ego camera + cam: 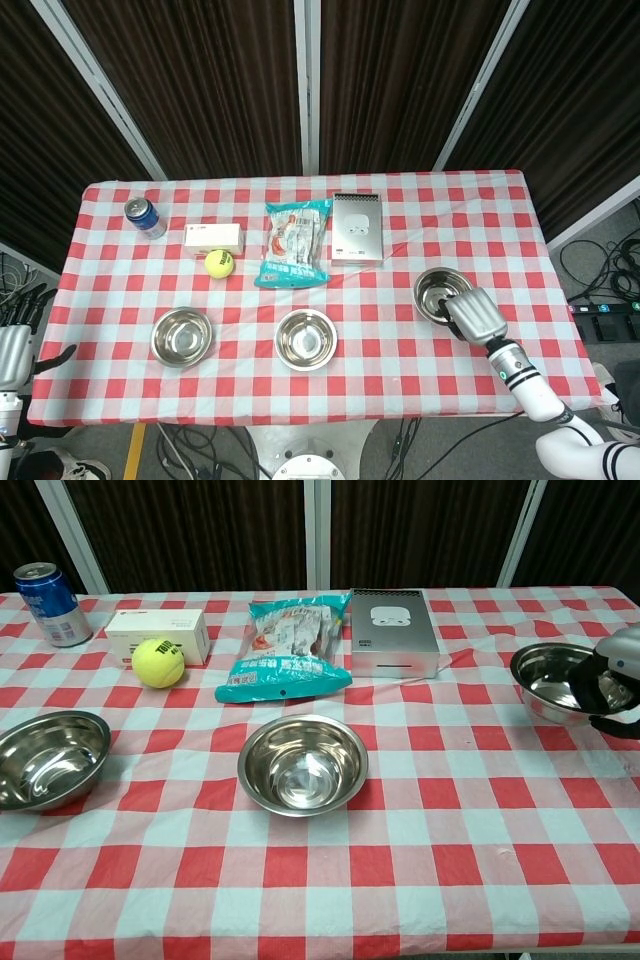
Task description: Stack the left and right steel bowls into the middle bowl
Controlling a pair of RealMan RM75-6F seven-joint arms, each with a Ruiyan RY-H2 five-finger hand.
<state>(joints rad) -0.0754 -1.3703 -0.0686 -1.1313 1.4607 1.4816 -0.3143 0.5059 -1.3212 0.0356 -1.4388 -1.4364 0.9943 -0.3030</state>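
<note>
Three steel bowls are in play. The left bowl [181, 337] [45, 757] and the middle bowl [305, 339] [302, 764] sit on the checked cloth near the front. My right hand [477, 315] [612, 679] grips the right bowl [436, 291] [548, 681] by its near rim and holds it raised off the cloth at the table's right side. My left hand [14, 346] hangs off the table's left edge with fingers apart and nothing in it; only the head view shows it.
Along the back stand a blue can [145, 216] [46, 604], a white box [213, 237] [157, 633], a tennis ball [219, 263] [158, 663], a snack bag [294, 243] [289, 647] and a silver box [356, 228] [392, 633].
</note>
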